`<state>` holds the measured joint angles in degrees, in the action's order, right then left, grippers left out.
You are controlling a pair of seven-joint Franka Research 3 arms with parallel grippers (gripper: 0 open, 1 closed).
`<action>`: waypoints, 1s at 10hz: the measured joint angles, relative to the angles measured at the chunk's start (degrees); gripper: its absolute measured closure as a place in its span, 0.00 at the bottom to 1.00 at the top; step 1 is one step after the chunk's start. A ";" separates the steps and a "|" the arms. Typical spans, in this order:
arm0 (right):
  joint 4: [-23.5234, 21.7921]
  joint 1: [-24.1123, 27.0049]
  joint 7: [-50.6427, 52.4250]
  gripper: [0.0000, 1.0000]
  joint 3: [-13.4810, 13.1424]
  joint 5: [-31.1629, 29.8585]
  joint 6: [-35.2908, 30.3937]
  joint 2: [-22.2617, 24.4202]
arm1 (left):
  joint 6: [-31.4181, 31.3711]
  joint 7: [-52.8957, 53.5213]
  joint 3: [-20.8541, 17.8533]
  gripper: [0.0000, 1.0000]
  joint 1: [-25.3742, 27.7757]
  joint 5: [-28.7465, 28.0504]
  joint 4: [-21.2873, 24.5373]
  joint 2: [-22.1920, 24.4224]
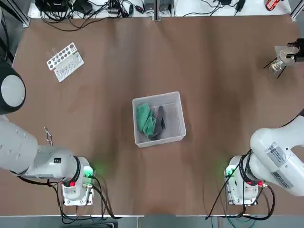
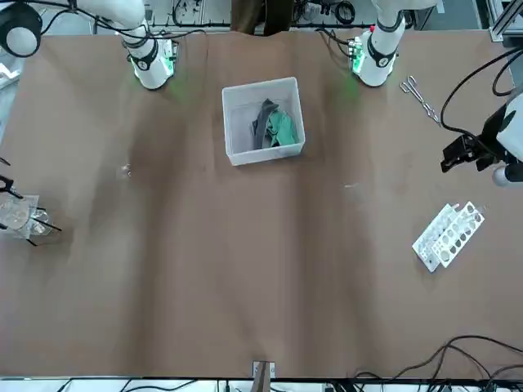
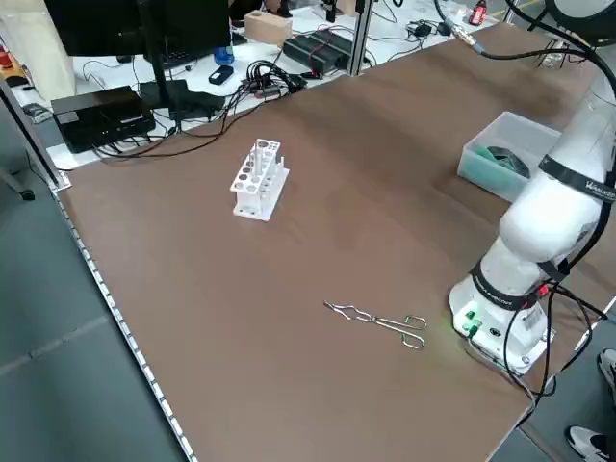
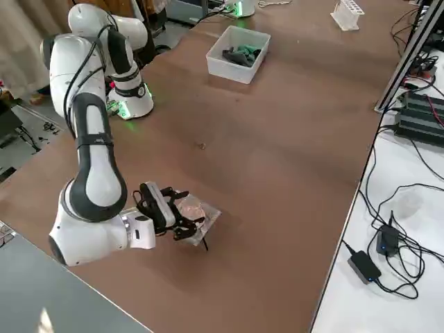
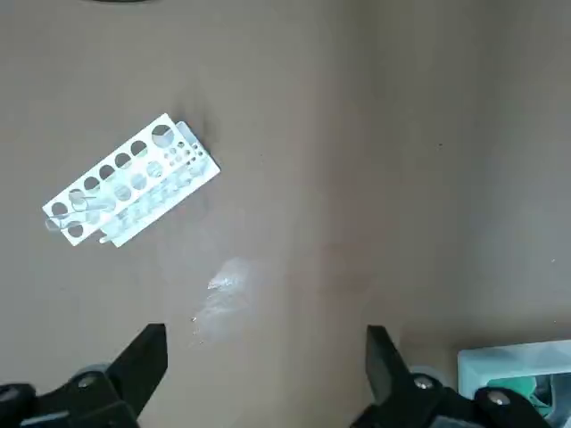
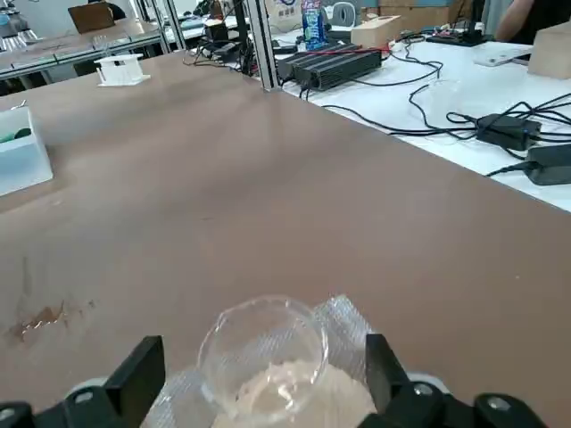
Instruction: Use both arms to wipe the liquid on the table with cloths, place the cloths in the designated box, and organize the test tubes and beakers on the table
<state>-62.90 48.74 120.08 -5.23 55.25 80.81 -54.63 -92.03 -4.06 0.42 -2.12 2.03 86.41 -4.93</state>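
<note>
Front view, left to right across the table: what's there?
Beaker on its wire stand → box holding the grey cloth and then the green cloth → tongs → white tube rack.

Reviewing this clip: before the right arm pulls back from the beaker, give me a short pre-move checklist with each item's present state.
1. Right gripper open around the beaker, fingers apart on either side: ok.
2. Beaker upright on the round white disc of the stand: ok.
3. Whether the fingers touch the glass: cannot tell.
4. Green cloth and grey cloth both inside the box: ok.
5. Left gripper open, holding nothing, hanging above the table near the test tube rack: ok.
6. Tongs lying loose on the table by the left arm's base, not put away: not ok.
</note>
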 joint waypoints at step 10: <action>3.34 -1.66 -2.67 0.01 0.99 0.04 -6.29 2.13 | 0.01 0.00 0.02 0.02 -0.05 0.00 0.00 -0.01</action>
<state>-59.56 47.08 117.41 -4.24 55.29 74.51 -52.50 -92.01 -4.06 0.45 -2.16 2.03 86.41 -4.94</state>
